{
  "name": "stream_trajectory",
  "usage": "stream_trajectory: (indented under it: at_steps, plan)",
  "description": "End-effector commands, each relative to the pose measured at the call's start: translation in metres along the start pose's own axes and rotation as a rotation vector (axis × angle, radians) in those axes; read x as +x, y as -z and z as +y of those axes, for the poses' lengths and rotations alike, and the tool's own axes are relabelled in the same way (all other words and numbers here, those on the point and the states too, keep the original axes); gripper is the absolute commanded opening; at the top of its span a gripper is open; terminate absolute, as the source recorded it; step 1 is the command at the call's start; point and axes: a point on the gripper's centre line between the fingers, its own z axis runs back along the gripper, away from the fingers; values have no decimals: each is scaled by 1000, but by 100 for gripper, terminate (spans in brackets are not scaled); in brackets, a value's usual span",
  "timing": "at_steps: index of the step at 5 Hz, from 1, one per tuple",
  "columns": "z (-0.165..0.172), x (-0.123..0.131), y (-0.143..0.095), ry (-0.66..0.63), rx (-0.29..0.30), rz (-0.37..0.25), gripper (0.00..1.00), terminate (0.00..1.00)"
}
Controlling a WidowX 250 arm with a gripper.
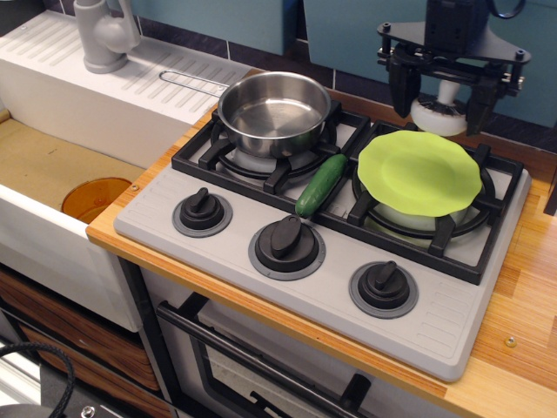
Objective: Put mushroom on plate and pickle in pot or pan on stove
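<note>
My gripper [439, 108] hangs at the back right, just beyond the far rim of the lime-green plate [419, 172]. It is shut on the white mushroom [437, 117], held above the stove with its stem pointing up. The plate lies bare on the right burner of the grey stove [261, 209]. The dark green pickle [321, 185] lies on the grate between the two burners. The shiny steel pot [274, 109] stands empty on the left burner, its wire handle pointing back left.
Three black knobs [286, 239] line the stove's front. An orange bowl [94, 198] sits in the sink at left, with a grey faucet [104, 35] behind it. The wooden counter's edge [531, 287] lies to the right of the stove.
</note>
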Motion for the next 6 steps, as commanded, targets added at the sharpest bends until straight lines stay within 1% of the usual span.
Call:
stream_trajectory:
  at_steps: [1,2,3,4,5,6]
  plan:
    - [-9,6,-6,-20,-13,-64,0,0]
    - [-14,0,-4,-20,-13,-59,100,0]
    - [-18,-5,-8,-28,-20,-49,100,0]
    - [-20,-10,-18,-32,-16,-27,100,0]
    - [-13,-14,-36,-12,-7,7,100,0]
    - [7,-16,-54,48,-10,42,100,0]
